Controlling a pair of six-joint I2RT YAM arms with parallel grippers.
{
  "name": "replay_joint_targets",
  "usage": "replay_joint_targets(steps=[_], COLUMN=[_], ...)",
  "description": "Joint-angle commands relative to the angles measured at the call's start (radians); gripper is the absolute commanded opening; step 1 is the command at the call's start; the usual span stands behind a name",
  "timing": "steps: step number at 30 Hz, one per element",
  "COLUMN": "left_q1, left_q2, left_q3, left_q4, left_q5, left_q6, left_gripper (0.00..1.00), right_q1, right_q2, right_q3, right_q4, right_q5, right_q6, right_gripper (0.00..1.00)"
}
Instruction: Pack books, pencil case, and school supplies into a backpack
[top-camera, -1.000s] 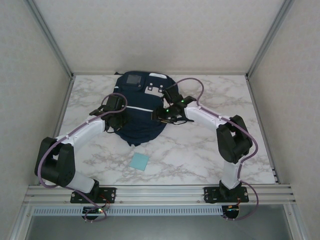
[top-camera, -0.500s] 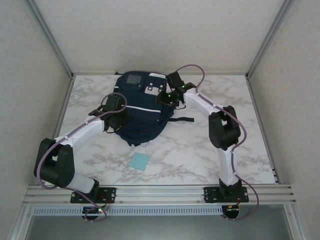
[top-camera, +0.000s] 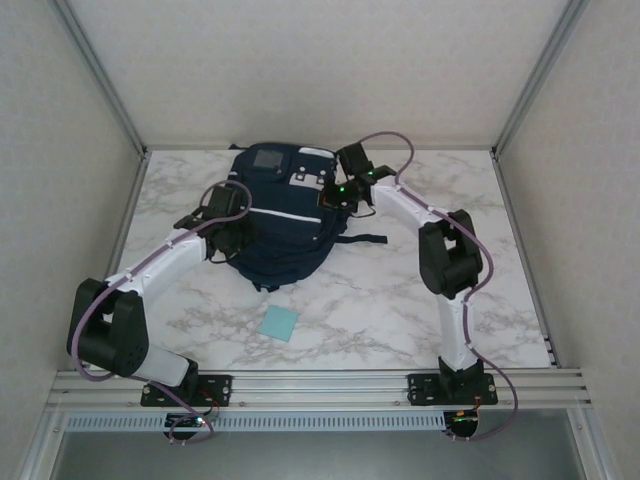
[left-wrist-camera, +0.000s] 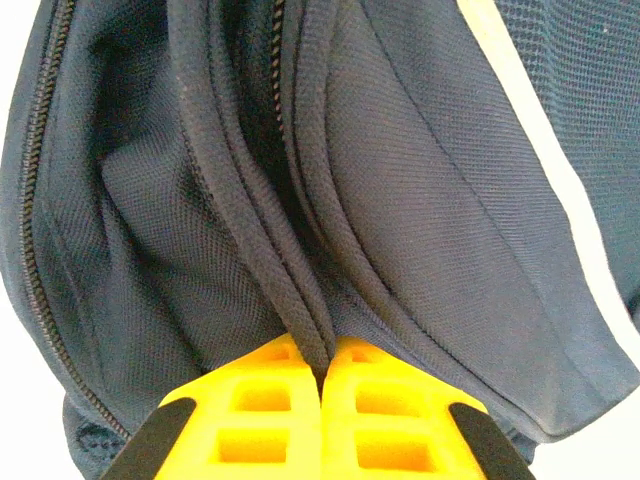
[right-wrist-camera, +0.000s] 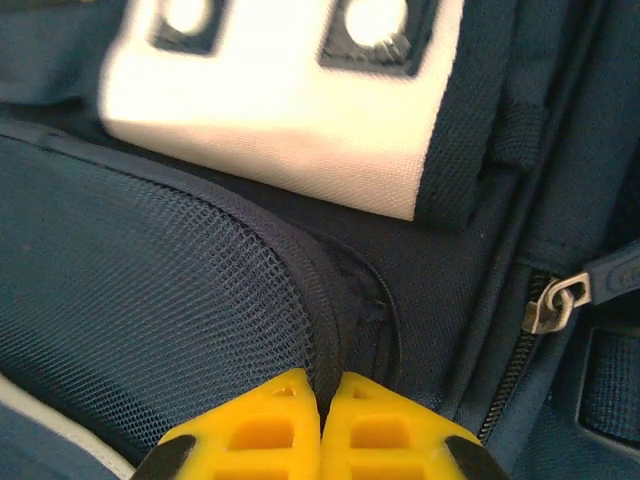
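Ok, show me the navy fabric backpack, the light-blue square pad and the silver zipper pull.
navy fabric backpack (top-camera: 285, 245), top view, front panel
light-blue square pad (top-camera: 279, 323), top view, centre
silver zipper pull (right-wrist-camera: 547, 306), right wrist view, loop

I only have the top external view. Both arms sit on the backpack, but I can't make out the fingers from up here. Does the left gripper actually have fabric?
Observer: Yes. In the left wrist view the left gripper is shut on a corded fold of the backpack, and the fold runs up from between its yellow fingers.
Operator: And the right one?
Observer: The right gripper is shut too. It pinches the dark seam at the edge of a mesh panel, just below the white tab.
Operator: Any zipper pull near it?
Observer: A metal zipper pull lies off to the right of that gripper, apart from it and not gripped.
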Motion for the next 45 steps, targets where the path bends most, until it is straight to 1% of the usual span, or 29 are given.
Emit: replay_joint_targets(steps=[1,6,10,15,18,23,24,25,26,28,29,31,35,40,45], left_q1=[0.018,0.018,0.018,0.019,0.02,0.021,0.019,0.018,0.017,0.009,0.001,-0.023,-0.1,-0.198,-0.295], left_q2=[-0.019,0.04,0.119,0.278,0.381,0.503,0.51,0.509,0.501,0.475,0.451,0.392,0.267,0.17,0.126], left_q3=[0.127,0.247,0.323,0.461,0.549,0.686,0.697,0.703,0.701,0.683,0.665,0.614,0.482,0.33,0.236], left_q4=[0.027,0.029,0.047,0.03,0.002,-0.094,-0.106,-0.12,-0.135,-0.163,-0.172,-0.186,-0.178,-0.113,-0.095], left_q5=[-0.023,-0.003,0.01,0.02,0.031,0.089,0.103,0.111,0.112,0.11,0.104,0.087,0.049,0.016,-0.129], left_q6=[0.079,0.123,0.143,0.217,0.249,0.286,0.291,0.299,0.307,0.33,0.34,0.358,0.333,0.223,0.169], left_gripper=[0.0,0.0,0.0,0.0,0.0,0.0,0.05,0.16,0.3,0.47,0.55,0.62,0.69,0.68,0.65], right_q1=[-0.067,-0.136,-0.15,-0.151,-0.147,-0.125,-0.12,-0.113,-0.108,-0.097,-0.091,-0.078,-0.042,-0.01,-0.004], right_q2=[-0.168,-0.265,-0.33,-0.446,-0.505,-0.52,-0.517,-0.512,-0.504,-0.488,-0.478,-0.461,-0.422,-0.38,-0.364], right_q3=[-0.025,-0.047,-0.102,-0.279,-0.402,-0.554,-0.571,-0.585,-0.591,-0.595,-0.595,-0.585,-0.55,-0.527,-0.524], right_q4=[0.012,0.002,0.014,0.128,0.224,0.346,0.366,0.379,0.387,0.406,0.417,0.435,0.446,0.484,0.517], right_q5=[-0.059,-0.119,-0.103,-0.11,-0.141,-0.181,-0.18,-0.178,-0.173,-0.162,-0.161,-0.159,-0.134,-0.112,-0.092], right_q6=[0.036,0.049,0.059,0.148,0.229,0.291,0.294,0.298,0.303,0.314,0.322,0.342,0.382,0.447,0.496], right_gripper=[0.0,0.0,0.0,0.0,0.0,0.0,0.0,0.0,0.0,0.0,0.0,0.0,0.0,0.0,0.0])
